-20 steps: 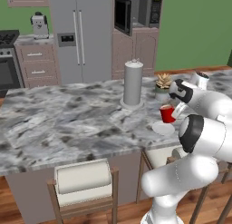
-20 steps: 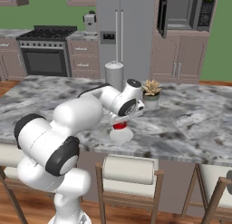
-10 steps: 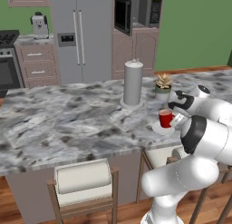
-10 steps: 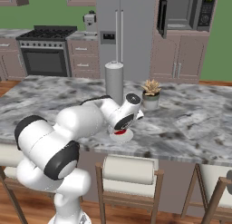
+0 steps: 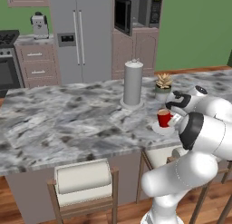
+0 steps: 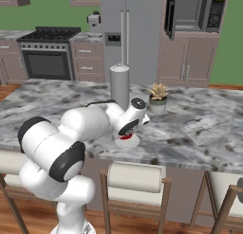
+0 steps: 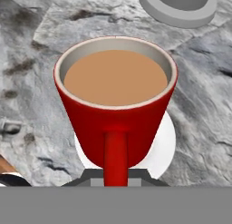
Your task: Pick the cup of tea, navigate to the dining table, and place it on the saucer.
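Late placing stage. Picked and carried to the dining table (image 5: 68, 123): the cup of tea (image 5: 164, 117), red, full of brown liquid, upright. Held by its handle in the gripper (image 7: 116, 180), jaws narrow and clamped on that handle. Positioned directly over the white saucer (image 7: 164, 148), near the table's front edge, right of the tall grey cylinder (image 5: 133, 83) and just in front of the potted succulent (image 5: 163, 85). Contact with the saucer not resolvable. Remaining, by judgement: seating, release, withdrawal.
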You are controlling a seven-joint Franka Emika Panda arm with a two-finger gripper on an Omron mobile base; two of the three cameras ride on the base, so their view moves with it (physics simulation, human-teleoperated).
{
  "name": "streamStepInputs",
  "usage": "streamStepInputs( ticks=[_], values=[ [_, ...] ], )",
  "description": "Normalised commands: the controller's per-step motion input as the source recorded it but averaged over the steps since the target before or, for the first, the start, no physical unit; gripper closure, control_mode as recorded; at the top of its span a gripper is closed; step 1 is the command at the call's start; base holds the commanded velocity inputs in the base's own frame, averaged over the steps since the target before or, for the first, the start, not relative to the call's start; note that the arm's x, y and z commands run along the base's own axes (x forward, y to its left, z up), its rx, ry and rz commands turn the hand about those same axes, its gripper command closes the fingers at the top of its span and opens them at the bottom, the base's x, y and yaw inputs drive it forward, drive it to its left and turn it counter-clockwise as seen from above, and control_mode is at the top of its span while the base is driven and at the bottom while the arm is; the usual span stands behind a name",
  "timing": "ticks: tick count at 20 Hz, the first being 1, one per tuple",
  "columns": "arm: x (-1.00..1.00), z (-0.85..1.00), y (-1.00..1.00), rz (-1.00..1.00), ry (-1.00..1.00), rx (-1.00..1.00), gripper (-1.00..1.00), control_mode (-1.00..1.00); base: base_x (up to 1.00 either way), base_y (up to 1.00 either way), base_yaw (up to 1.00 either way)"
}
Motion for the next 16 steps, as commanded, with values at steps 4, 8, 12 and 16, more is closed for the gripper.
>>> streamStepInputs(
  ticks=[4,8,12,16],
  values=[
    [0.0,-0.19,0.0,0.0,0.0,0.0,1.0,-1.0,0.0,0.0,0.0],
    [0.0,-0.29,0.0,0.0,0.0,0.0,1.0,-1.0,0.0,0.0,0.0],
    [0.0,-0.33,0.0,0.0,0.0,0.0,1.0,-1.0,0.0,0.0,0.0],
    [0.0,-0.14,0.0,0.0,0.0,0.0,1.0,-1.0,0.0,0.0,0.0]
  ],
)
